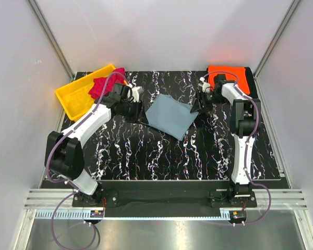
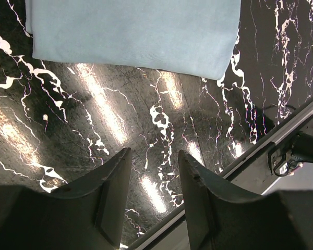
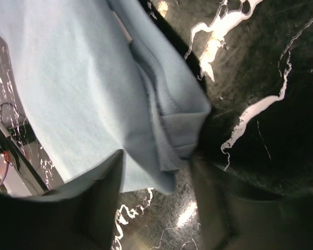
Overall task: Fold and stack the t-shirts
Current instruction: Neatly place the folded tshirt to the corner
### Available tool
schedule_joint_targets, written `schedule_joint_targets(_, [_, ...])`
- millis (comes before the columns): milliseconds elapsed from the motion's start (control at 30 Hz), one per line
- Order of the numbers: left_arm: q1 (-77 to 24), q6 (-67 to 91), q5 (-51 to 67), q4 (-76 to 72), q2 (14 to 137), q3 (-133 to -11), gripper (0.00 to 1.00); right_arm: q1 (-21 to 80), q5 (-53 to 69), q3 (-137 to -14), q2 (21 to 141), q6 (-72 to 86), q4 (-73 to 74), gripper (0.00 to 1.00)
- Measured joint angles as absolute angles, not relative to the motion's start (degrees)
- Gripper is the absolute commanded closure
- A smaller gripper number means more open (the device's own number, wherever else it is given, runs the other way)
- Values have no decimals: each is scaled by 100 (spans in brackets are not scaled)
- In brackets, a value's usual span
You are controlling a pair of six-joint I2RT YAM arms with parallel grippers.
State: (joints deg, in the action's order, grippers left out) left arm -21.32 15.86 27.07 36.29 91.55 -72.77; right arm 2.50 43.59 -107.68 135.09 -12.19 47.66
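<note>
The dusty grey-blue t-shirt (image 1: 169, 117) lies folded in a rough rectangle mid-table. My left gripper (image 1: 139, 113) sits at its left edge. In the left wrist view that gripper (image 2: 155, 153) is open with only marbled table between the fingers, and the shirt (image 2: 135, 31) lies a little ahead. My right gripper (image 1: 200, 107) is at the shirt's right corner. In the right wrist view it (image 3: 156, 159) stands open astride that layered corner (image 3: 167, 130), cloth lying beyond and between the fingers. The orange t-shirt (image 1: 230, 76) lies folded at the back right. The crimson t-shirt (image 1: 105, 83) is bunched at the back left.
A yellow bin (image 1: 75, 97) sits tilted at the back left, the crimson shirt hanging over its right end. A black marbled mat (image 1: 146, 156) covers the table. White enclosure walls and metal rails border it on all sides.
</note>
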Motion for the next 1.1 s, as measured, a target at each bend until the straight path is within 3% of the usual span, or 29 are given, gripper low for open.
schedule_joint_targets(100, [-2132, 1586, 2727, 3629, 9155, -7275, 54, 250, 4246, -10779, 13568, -1251, 4816, 69])
schedule_joint_targets(200, [-2132, 1588, 2740, 3627, 9155, -7271, 53, 250, 3999, -10757, 13570, -1199, 4807, 87])
schedule_joint_targets(233, [-2132, 1588, 2751, 3627, 9155, -7266, 53, 250, 3935, -10711, 13546, -1162, 4713, 98])
schedule_joint_targets(267, [-2132, 1590, 2783, 3616, 9155, -7258, 53, 250, 3868, -10621, 13487, -1114, 4587, 100])
schedule_joint_targets(400, [-2132, 1605, 2943, 3581, 9155, -7258, 53, 318, 3428, -10099, 12910, -923, 4165, 100])
schedule_joint_targets(733, [-2132, 1662, 3122, 3413, 8792, -7109, 52, 851, 1599, -10252, 11078, -1072, 3970, 100])
schedule_joint_targets(1100, [-2132, 1743, 3240, 3275, 8700, -7039, 52, 764, -108, -10895, 10980, -2104, 4001, 100])
